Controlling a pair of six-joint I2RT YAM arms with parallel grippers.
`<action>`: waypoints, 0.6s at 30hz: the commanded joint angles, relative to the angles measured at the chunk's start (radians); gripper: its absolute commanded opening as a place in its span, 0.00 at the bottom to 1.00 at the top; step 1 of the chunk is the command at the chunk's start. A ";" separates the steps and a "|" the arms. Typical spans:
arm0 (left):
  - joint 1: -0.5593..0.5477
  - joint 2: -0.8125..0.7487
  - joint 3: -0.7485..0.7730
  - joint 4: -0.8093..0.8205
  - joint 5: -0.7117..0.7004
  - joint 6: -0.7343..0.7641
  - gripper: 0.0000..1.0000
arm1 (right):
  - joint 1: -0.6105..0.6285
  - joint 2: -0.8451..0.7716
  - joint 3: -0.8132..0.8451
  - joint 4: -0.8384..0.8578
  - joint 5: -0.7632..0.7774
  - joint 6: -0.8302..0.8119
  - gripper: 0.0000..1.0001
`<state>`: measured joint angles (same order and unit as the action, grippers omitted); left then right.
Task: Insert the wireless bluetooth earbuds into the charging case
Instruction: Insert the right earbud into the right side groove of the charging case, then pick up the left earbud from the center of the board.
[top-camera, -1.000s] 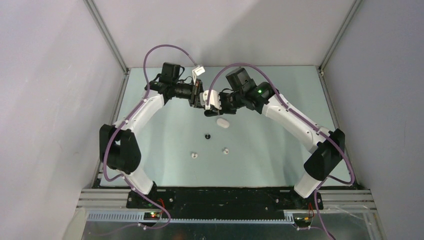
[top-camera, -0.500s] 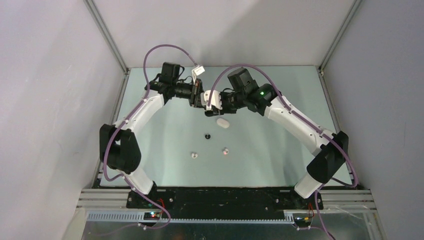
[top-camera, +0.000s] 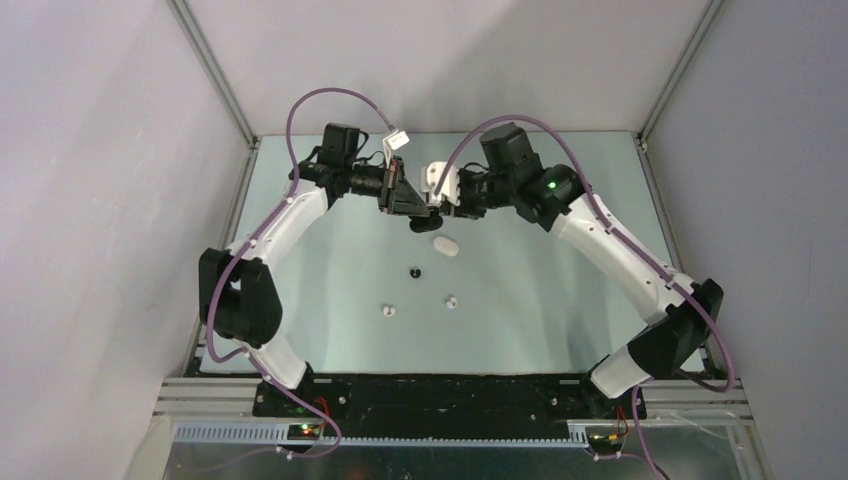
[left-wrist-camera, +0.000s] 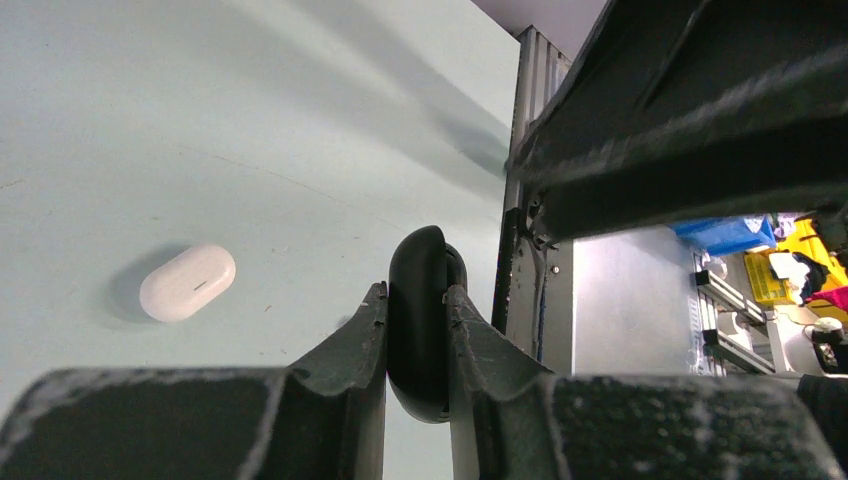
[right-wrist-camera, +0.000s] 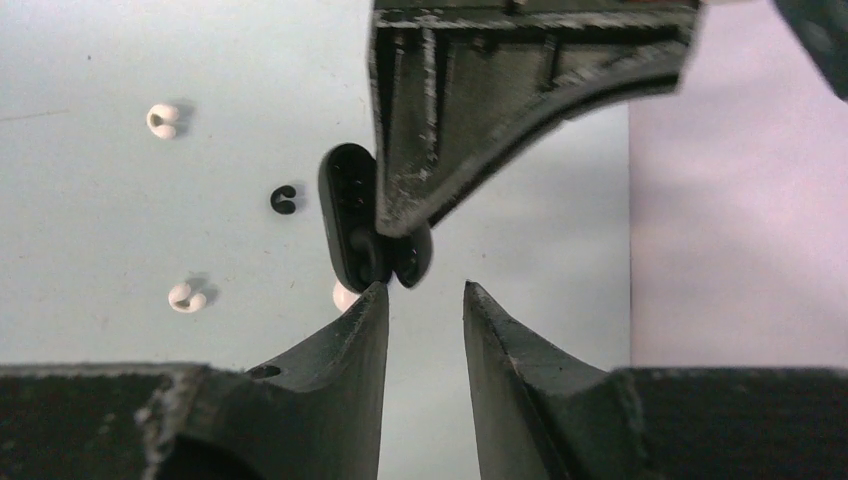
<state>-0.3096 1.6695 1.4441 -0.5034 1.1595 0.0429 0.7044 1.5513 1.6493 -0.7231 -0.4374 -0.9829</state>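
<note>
My left gripper (left-wrist-camera: 415, 292) is shut on the black charging case (left-wrist-camera: 420, 320) and holds it on edge above the table. In the right wrist view the case (right-wrist-camera: 352, 212) hangs with its lid open just beyond my right gripper (right-wrist-camera: 425, 290), which is open and holds nothing. Its left fingertip sits close under the case. Loose on the table lie one black earbud (top-camera: 415, 271) and two white earbuds (top-camera: 389, 311) (top-camera: 452, 300). They show again in the right wrist view: black earbud (right-wrist-camera: 284, 199), white earbuds (right-wrist-camera: 162, 120) (right-wrist-camera: 186, 296). Whether a bud sits inside the case I cannot tell.
A shut white oval case (top-camera: 446, 245) lies on the table just below the two grippers, also in the left wrist view as the white case (left-wrist-camera: 187, 282). The pale green table (top-camera: 560, 290) is walled by grey panels on three sides.
My right gripper has opened and risen a little, still close to the black case. The left gripper and the case stay put.
</note>
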 joint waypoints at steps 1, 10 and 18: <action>0.011 -0.013 0.035 0.013 0.031 -0.010 0.00 | -0.063 -0.087 -0.001 0.092 -0.100 0.146 0.38; 0.097 -0.084 -0.039 0.013 -0.034 -0.015 0.00 | -0.142 -0.108 -0.232 0.249 -0.147 0.322 0.31; 0.212 -0.232 -0.170 0.013 -0.131 -0.037 0.00 | -0.114 0.094 -0.234 0.153 -0.217 0.260 0.19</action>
<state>-0.1310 1.5509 1.3060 -0.5018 1.0733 0.0242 0.5705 1.5707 1.4143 -0.5381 -0.5961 -0.6968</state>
